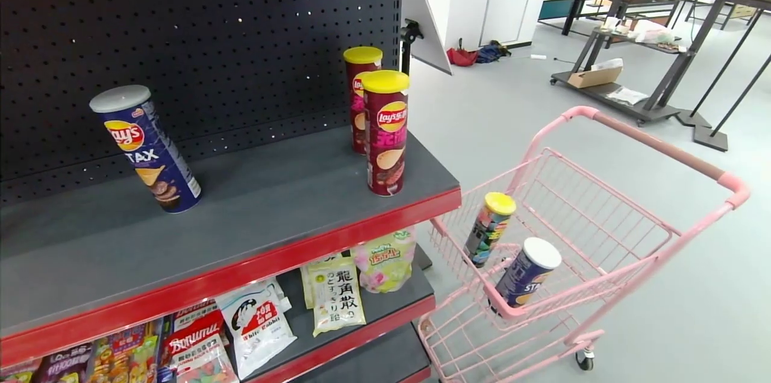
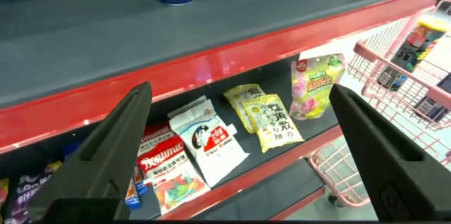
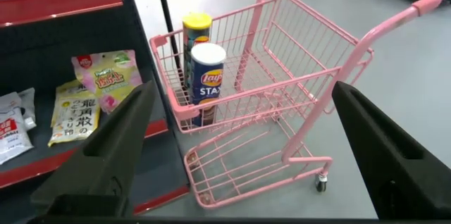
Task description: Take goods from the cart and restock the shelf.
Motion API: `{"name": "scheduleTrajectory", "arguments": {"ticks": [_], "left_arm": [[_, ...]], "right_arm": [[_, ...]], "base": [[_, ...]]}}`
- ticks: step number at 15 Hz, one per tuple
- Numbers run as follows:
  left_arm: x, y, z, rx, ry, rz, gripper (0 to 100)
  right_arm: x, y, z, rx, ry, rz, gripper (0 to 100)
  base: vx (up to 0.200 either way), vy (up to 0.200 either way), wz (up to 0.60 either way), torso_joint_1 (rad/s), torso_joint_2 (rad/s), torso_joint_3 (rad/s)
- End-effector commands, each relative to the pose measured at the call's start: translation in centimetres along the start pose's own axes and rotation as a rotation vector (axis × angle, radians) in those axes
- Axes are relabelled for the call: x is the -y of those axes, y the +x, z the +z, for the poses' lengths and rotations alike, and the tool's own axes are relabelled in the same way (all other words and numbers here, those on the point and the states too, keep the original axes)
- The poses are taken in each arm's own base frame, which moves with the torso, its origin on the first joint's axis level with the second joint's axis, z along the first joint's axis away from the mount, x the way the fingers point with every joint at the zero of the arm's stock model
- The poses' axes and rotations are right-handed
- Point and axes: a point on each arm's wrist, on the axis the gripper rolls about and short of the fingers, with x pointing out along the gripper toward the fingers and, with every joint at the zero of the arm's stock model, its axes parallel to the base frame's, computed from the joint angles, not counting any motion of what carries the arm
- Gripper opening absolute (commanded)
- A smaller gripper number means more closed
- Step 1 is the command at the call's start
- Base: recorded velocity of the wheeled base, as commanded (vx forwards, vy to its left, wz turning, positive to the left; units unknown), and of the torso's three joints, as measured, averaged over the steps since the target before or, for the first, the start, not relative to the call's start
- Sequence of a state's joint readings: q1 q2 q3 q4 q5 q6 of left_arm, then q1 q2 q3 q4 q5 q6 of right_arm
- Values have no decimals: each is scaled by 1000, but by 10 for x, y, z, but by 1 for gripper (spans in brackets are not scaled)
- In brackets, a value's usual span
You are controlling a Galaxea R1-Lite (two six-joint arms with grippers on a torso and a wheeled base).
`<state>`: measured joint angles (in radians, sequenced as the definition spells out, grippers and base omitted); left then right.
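Top shelf point(image 1: 271, 208), dark grey w/ a red front edge, carries 3 chip cans: a blue can point(image 1: 146, 148) w/ a grey lid toward the robot's left, well apart from 2 maroon cans w/ yellow lids at the right end. The front maroon can point(image 1: 385, 133) stands near the edge and the rear maroon can point(image 1: 360, 94) is just behind it, close to the black pegboard point(image 1: 211, 40). The pink cart point(image 1: 608, 226) sits on the grey floor just right of the shelf end, basket wall near the red edge. In the basket are 2 more cans, side by side in the corner nearest the shelf: a multicolour can point(image 1: 489, 229) w/ a yellow lid and a dark blue can point(image 1: 526, 279) w/ a white lid, the latter closer to the robot. Whether they lean or stand straight can't be told, as the views differ. The lower shelf point(image 1: 385, 305) holds flat snack bags: a green-pink bag point(image 1: 385, 259) at the right end, then a pale yellow bag point(image 1: 336, 298), a white bag point(image 1: 258, 326) and a red bag point(image 1: 196, 347). Left gripper point(image 2: 241, 91) hangs in front of the lower shelf, jaws wide apart, nothing between them. Right gripper point(image 3: 244, 89) points toward the cart from short of it, jaws also wide apart and holding nothing, w/ the 2 cart cans seen between its fingers point(image 3: 106, 153) from farther off. A dark metal rack point(image 1: 626, 94) w/ boxes stands far back in the room.
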<state>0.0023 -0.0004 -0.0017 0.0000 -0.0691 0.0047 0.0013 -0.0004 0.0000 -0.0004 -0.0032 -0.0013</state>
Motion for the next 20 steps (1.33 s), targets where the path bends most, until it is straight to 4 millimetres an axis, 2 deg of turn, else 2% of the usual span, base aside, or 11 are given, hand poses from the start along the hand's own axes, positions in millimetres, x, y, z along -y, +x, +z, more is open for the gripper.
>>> {"name": "scheduleTrajectory", "arguments": {"ticks": [1, 12, 20], "left_arm": [[0, 0, 0, -1, 0, 1, 100], [0, 0, 0, -1, 1, 1, 100], [0, 0, 0, -1, 1, 1, 100]], "right_arm": [[0, 0, 0, -1, 0, 0, 100], [0, 0, 0, 1, 0, -1, 100], [0, 0, 0, 1, -2, 0, 100]], "base": [[0, 0, 0, -129, 300, 168], [0, 0, 0, -143, 373, 226], [0, 0, 0, -167, 510, 339]]}}
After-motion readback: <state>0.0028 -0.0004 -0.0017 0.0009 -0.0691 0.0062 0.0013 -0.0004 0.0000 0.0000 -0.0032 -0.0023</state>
